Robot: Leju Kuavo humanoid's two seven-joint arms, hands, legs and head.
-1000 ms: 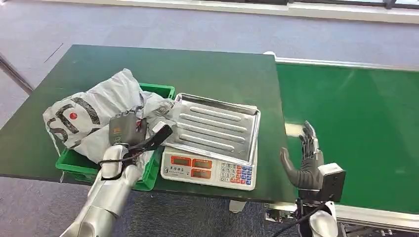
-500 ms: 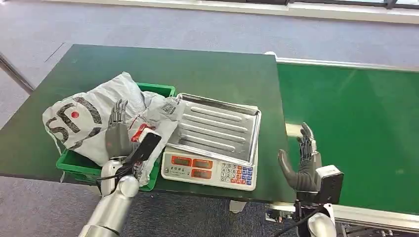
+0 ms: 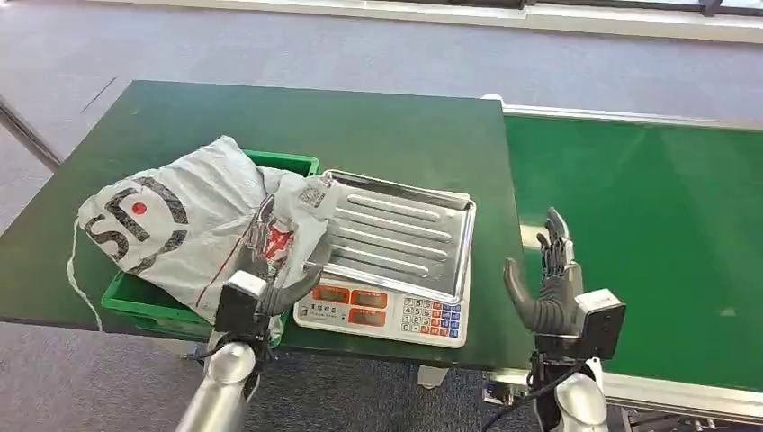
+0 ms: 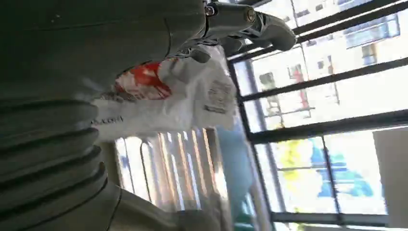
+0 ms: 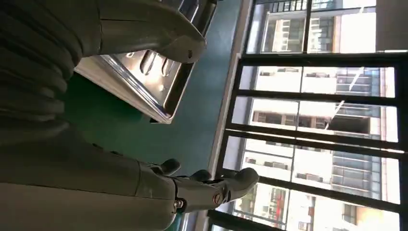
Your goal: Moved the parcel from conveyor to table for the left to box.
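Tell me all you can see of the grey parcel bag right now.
The parcel is a crumpled light grey plastic mailer with dark lettering, a red dot and a red patch near a white label. It lies heaped in the green bin, spilling over the rim onto the scale's tray. The left hand touches its near side.

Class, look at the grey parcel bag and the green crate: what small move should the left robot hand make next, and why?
Probably push the crumpled grey plastic parcel bag away from the scale, deeper into the green plastic crate. The left robot hand is against the bag's near end, and one bag corner lies over the edge of the ribbed steel scale tray. The right robot hand is open.
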